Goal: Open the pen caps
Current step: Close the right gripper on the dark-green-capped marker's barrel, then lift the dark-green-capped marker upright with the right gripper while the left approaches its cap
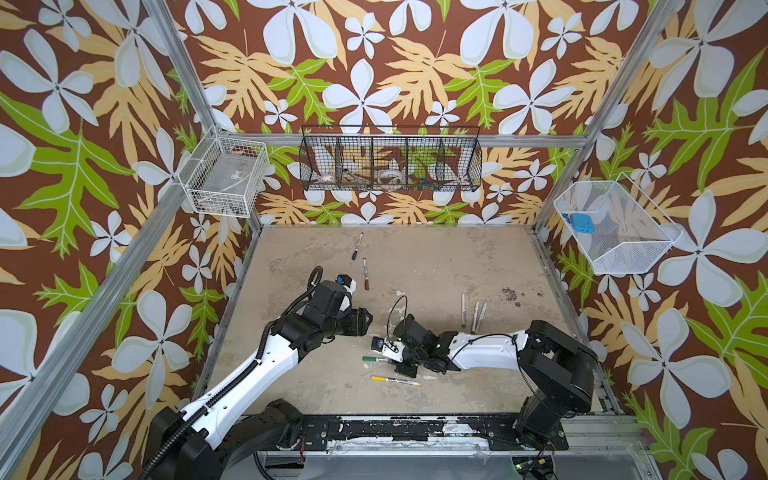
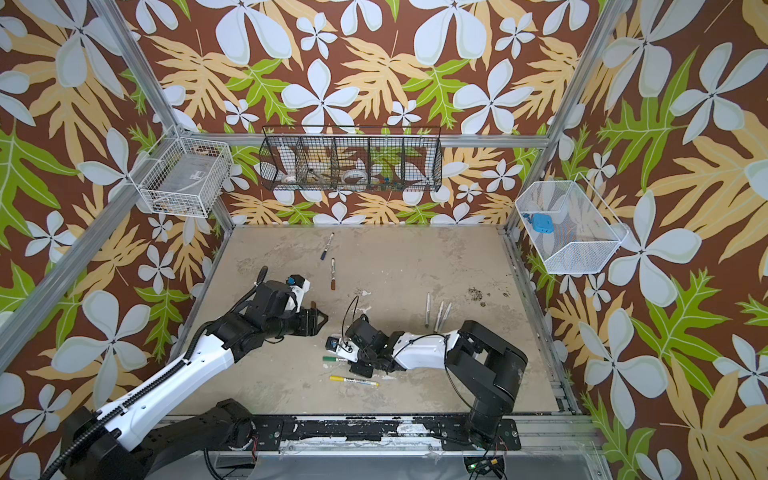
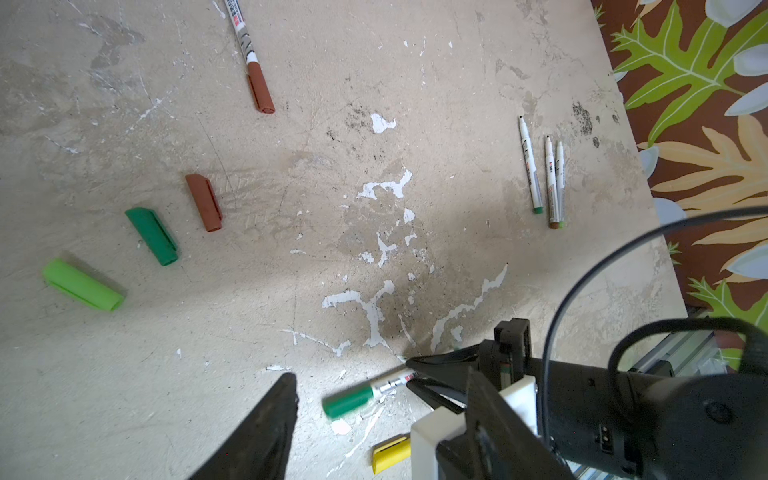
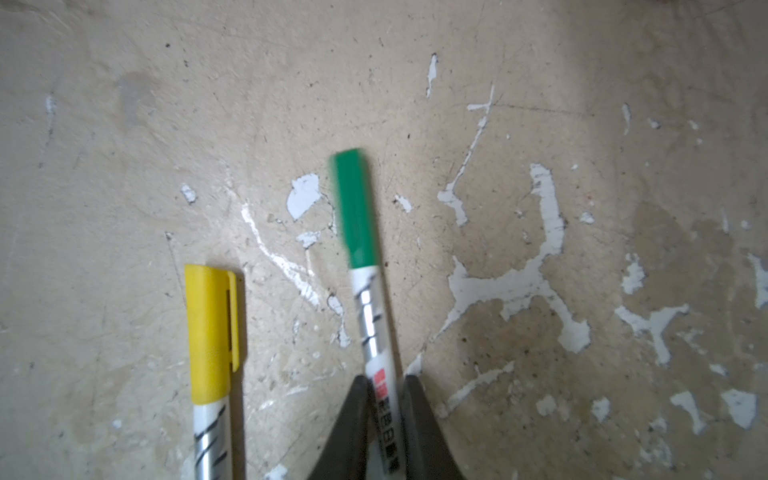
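Note:
My right gripper [image 4: 384, 380] is shut on the white barrel of a marker whose green pen cap [image 4: 355, 208] is still on and looks blurred. This marker [image 1: 374, 358] is low over the table, front of centre. A yellow pen cap [image 4: 210, 332] sits on a second marker [image 1: 395, 380] lying alongside. My left gripper [image 3: 380, 374] stands open and empty, above and to the left of the green cap [image 3: 347, 401]. Three loose caps lie on the table: light green [image 3: 83, 284], green [image 3: 151, 236] and brown [image 3: 203, 202]. Farther back lie a brown-capped marker [image 1: 365, 274] and a blue-capped marker [image 1: 356, 247].
Three uncapped markers [image 1: 473, 313] lie side by side right of centre. A black wire basket [image 1: 390, 160] hangs on the back wall, with white baskets [image 1: 224, 174] [image 1: 615, 226] on the side walls. A metal rail [image 1: 415, 432] runs along the table's front edge.

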Controlling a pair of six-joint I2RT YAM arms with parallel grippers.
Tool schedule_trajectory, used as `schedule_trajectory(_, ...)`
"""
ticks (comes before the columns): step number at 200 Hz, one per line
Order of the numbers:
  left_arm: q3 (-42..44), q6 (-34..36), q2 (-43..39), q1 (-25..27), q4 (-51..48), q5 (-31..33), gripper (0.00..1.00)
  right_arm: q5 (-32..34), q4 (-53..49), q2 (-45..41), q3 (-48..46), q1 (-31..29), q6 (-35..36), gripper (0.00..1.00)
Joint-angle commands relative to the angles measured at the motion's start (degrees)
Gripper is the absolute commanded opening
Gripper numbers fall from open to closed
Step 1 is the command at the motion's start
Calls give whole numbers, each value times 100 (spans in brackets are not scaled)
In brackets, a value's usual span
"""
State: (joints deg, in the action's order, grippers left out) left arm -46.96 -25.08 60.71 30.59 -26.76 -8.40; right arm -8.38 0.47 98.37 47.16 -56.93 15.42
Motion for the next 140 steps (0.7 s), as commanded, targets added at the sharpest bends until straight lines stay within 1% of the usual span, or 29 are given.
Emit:
schedule_trajectory(1, -84, -219, -40, -9, 252, -142, 66, 380, -220, -42, -44, 6, -77, 8)
schedule_trajectory(10, -70, -351, -48, -5, 420, -206, 66, 457, -169, -129, -76, 29, -132, 5)
schedule_trajectory(25, 18, -614, -92, -5, 838, -335, 66, 375, -13, -421, -216, 175, -247, 0)
schedule_trajectory(50, 196, -1049, -124, 23, 1740, -548, 65, -258, 549, -1320, -727, 719, -601, 0)
schedule_trajectory(68, 379, -1310, -123, 238, 2510, -491, 65, -623, 1033, -2061, -1185, 1198, -982, 0)
schedule_trajectory(77, 406, -1324, -109, 433, 2829, -372, 65, -822, 1304, -2434, -1422, 1477, -1201, 0)
schedule_trajectory(87, 392, -1283, -70, 682, 3080, -78, 65, -1027, 1554, -2817, -1646, 1774, -1403, 0)
schedule_trajectory(97, 432, -1267, -39, 912, 3441, 135, 66, -1048, 1808, -3186, -1890, 1992, -1578, 0)
schedule_trajectory(122, 870, -1334, -24, 1230, 4838, 188, 66, -1104, 2419, -3961, -2444, 2431, -1995, 0)
schedule_trajectory(140, 1176, -1130, 11, 1369, 5686, 213, 66, -1168, 2649, -4290, -2652, 2631, -2175, 0)
